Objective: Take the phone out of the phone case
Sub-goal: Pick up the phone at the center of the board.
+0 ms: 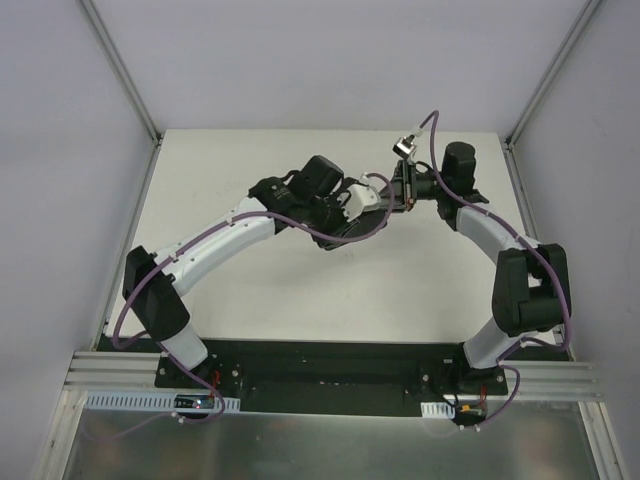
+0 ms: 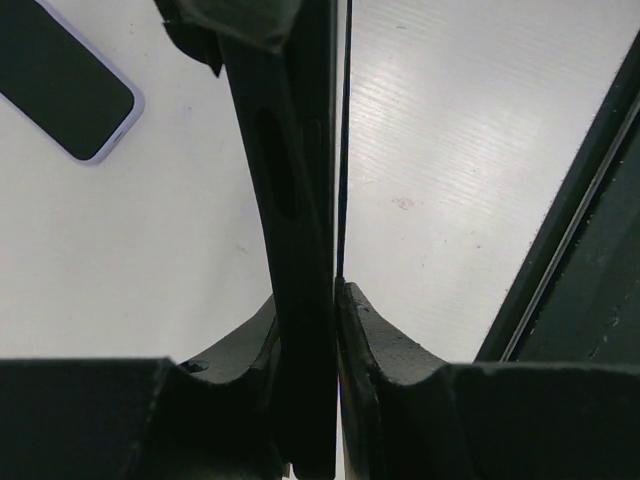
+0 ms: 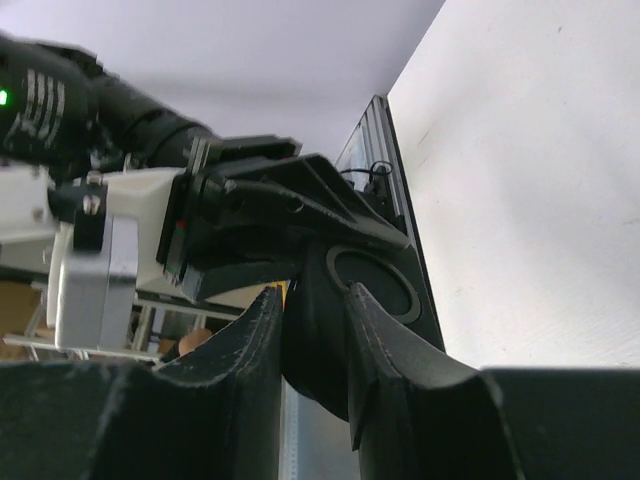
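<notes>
The phone (image 2: 65, 90), dark screen with a pale lilac edge, lies flat on the white table at the top left of the left wrist view, out of the case. It is hidden under the arms in the top view. The black phone case (image 2: 290, 180) is held edge-on above the table. My left gripper (image 2: 305, 290) is shut on it. My right gripper (image 3: 313, 292) is shut on the same case (image 3: 375, 285), beside its round ring. In the top view both grippers meet at the table's far middle, left gripper (image 1: 372, 205), right gripper (image 1: 402, 190).
The white table (image 1: 300, 290) is walled by grey panels on three sides. A black base plate (image 1: 330, 375) and aluminium rails run along the near edge. A dark frame rail (image 2: 590, 250) crosses the right of the left wrist view.
</notes>
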Robot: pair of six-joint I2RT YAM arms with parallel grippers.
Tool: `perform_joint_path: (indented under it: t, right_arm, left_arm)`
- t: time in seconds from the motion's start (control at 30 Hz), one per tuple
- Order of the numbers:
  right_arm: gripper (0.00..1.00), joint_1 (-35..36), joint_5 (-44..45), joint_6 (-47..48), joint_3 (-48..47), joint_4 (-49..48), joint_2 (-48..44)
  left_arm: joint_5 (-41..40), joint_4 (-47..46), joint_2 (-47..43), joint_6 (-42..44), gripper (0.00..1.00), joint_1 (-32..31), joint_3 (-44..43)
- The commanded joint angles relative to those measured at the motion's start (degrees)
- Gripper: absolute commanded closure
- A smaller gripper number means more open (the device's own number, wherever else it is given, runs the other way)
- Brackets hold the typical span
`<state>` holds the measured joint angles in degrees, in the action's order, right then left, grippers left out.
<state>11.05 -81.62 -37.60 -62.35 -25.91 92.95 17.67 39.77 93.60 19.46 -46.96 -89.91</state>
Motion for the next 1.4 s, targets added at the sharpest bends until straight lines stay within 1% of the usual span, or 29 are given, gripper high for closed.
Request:
perform_joint_path:
  t: [0.0,0.2,0.37,0.5,0.6,0.67,0.7,0.73,0.77,0.83,0.87,0.9,0.97,1.03,1.13,1.27,1.37]
  right_arm:
    - [1.0,0.4,11.3,-8.5,-2.5,1.2,1.0]
    - [1.0,0.6,13.0,-4.1,-3.6,7.9,2.7]
    - [1.0,0.3,13.9,-1.4,-5.1,11.9,3.8]
    - [1.0,0.0,13.7,3.0,-5.7,13.8,3.0]
    - [1.0,-1.9,13.1,5.3,-6.9,15.1,1.9]
    - [0.87,-3.9,12.9,10.2,-8.3,19.4,-0.3]
    - [0.82,-4.7,13.2,14.7,-9.4,23.0,-1.8]
    - [0.71,-5.6,13.8,19.5,-10.9,29.0,-3.2]
    - [0.58,-6.0,15.2,26.1,-12.8,34.8,-4.8]
    - [0.46,-6.4,18.0,37.1,-16.2,46.1,-8.0]
    - [0.43,-6.4,19.2,42.0,-16.9,49.3,-9.5]
    - [0.41,-6.4,20.4,44.4,-17.3,51.2,-11.5]
    - [0.37,-6.4,21.7,47.7,-17.5,53.5,-14.4]
    - [0.35,-5.7,21.4,53.8,-18.6,57.7,-16.9]
    - [0.36,-1.2,23.9,63.9,-19.9,65.1,-19.6]
    - [0.38,5.0,25.4,68.3,-22.9,69.2,-18.9]
    - [0.4,7.4,26.6,68.9,-24.4,70.0,-18.2]
  left_arm:
    - [-5.0,-1.4,1.7,3.1,1.0,-4.3,-4.3]
    - [-7.0,0.8,2.7,2.1,1.0,-5.6,-8.3]
    - [-7.2,2.1,2.8,2.7,1.0,-5.8,-9.0]
    - [-5.5,3.1,2.6,2.5,1.0,-5.6,-9.5]
    - [-3.3,3.6,2.3,2.3,1.0,-4.7,-9.1]
    - [-1.0,3.8,1.7,1.5,1.0,-3.3,-8.5]
    - [0.9,4.0,1.2,1.2,1.0,-1.7,-8.0]
    - [2.9,4.1,0.5,0.7,1.0,-0.3,-7.7]
    - [4.6,4.1,0.2,0.1,1.0,1.1,-7.4]
    - [8.2,4.4,-1.2,-0.4,1.0,3.8,-6.5]
    - [9.4,4.6,-1.8,-0.6,1.0,4.8,-6.2]
    - [10.6,5.0,-2.4,-0.6,1.0,5.8,-5.9]
    - [13.7,5.6,-3.4,-0.7,1.0,7.4,-5.2]
    - [16.9,5.9,-4.4,-1.1,1.0,8.7,-4.5]
    - [23.0,7.3,-5.3,-0.6,1.0,9.9,-4.0]
    - [31.4,9.6,-5.4,0.4,1.0,10.0,-4.4]
    - [34.2,10.2,-5.7,0.8,1.0,10.0,-4.3]
